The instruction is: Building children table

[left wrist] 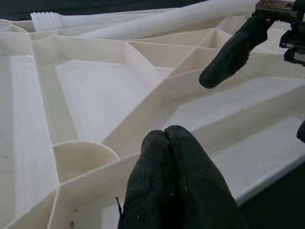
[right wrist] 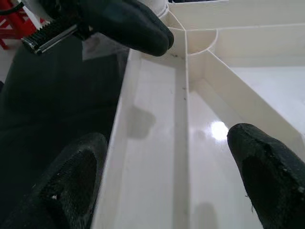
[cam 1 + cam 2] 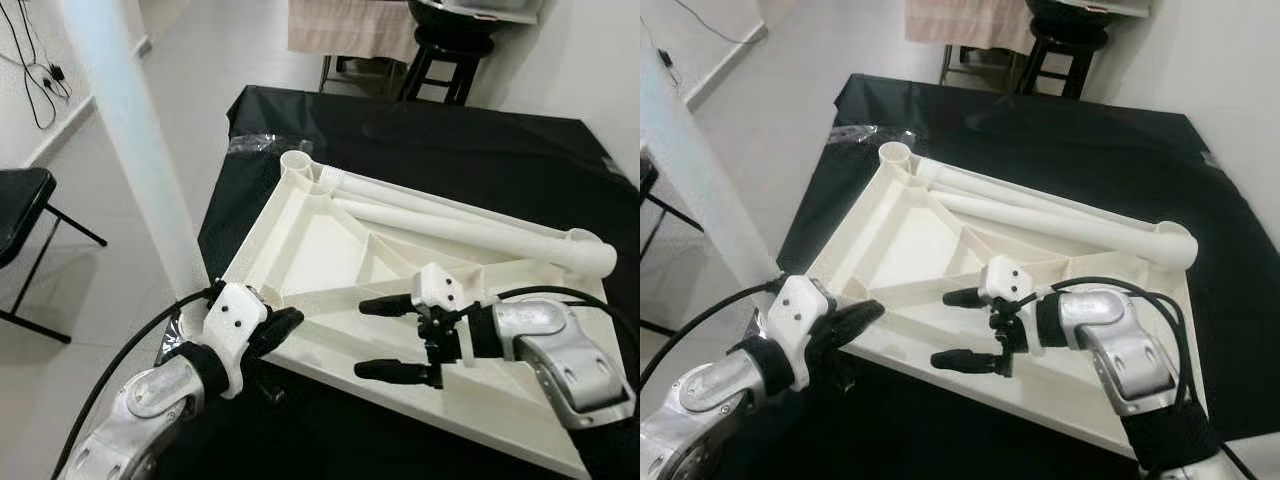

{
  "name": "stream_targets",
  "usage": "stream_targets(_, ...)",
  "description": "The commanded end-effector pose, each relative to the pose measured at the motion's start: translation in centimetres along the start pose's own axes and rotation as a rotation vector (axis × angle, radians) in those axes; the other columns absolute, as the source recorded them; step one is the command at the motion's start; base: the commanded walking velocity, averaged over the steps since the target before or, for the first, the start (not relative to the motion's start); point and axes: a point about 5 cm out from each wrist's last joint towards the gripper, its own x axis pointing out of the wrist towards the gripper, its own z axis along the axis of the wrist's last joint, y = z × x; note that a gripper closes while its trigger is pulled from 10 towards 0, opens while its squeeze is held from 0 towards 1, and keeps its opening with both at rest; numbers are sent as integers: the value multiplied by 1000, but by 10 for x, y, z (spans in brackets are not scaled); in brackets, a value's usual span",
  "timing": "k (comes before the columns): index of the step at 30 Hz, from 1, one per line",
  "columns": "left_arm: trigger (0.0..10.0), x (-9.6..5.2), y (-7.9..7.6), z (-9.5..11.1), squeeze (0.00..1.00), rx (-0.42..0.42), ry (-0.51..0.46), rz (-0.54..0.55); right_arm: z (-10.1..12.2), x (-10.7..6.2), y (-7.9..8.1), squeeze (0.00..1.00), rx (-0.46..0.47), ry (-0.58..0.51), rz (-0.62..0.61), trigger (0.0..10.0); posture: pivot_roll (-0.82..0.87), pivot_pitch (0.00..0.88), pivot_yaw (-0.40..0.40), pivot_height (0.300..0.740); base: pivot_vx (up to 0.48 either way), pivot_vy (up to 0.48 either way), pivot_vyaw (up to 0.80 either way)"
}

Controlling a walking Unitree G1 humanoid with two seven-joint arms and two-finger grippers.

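A cream plastic tabletop (image 3: 330, 250) lies upside down on a black-covered table (image 3: 450, 140), its ribs facing up. A round leg socket (image 3: 297, 160) sits at its far corner. Two cream tube legs (image 3: 470, 235) lie across its far side. My left gripper (image 3: 285, 322) is shut with nothing in it, its tips at the tabletop's near left corner (image 1: 86, 157). My right gripper (image 3: 363, 338) is open and straddles the tabletop's near edge rail (image 2: 157, 143), one finger (image 2: 71, 181) outside the rim over the black cloth and one finger (image 2: 267, 167) inside it.
A tall pale white table leg rises from the tabletop's near left corner. A black chair (image 3: 20, 210) stands on the floor at the left, with cables (image 3: 40, 70) along the wall. A dark stool (image 3: 450, 50) is behind the table.
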Motion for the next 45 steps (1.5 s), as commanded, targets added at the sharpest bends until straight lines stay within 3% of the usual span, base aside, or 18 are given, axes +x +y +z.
stream_targets(1,10000,-2,-2,-2,0,-3,15,-8,0,0,3,0,-3,-2,18,10000,47,198,-126,740,0,0,0)
stream_targets(7,10000,-2,-4,-3,0,-14,19,-26,1,-7,3,0,5,-1,30,10000,45,196,-124,740,0,0,0)
stream_targets(12,10000,-6,-13,-8,0,-56,44,-105,-2,-26,11,0,11,63,125,10000,42,192,-126,740,0,0,0)
stream_targets(23,10000,-10,-15,-13,0,-55,69,-121,-13,-28,20,0,48,130,127,10000,38,184,-132,740,0,0,0)
stream_targets(28,10000,-12,-13,-16,0,-42,89,-110,-36,-31,25,0,109,287,76,10000,37,178,-129,740,0,0,0)
stream_targets(33,10000,-13,-12,-16,0,-39,95,-110,-41,-35,25,0,110,341,64,10000,35,180,-127,740,0,0,0)
stream_targets(34,10000,-13,-11,-16,0,-36,97,-109,-48,-38,28,0,101,402,59,10000,34,181,-125,740,0,0,0)
stream_targets(38,10000,-14,-10,-16,0,-31,99,-107,-56,-42,28,0,91,482,43,10000,34,181,-124,740,0,0,0)
stream_targets(45,10000,-14,-10,-17,0,-28,99,-105,-58,-46,28,0,87,523,25,10000,29,183,-123,740,0,0,0)
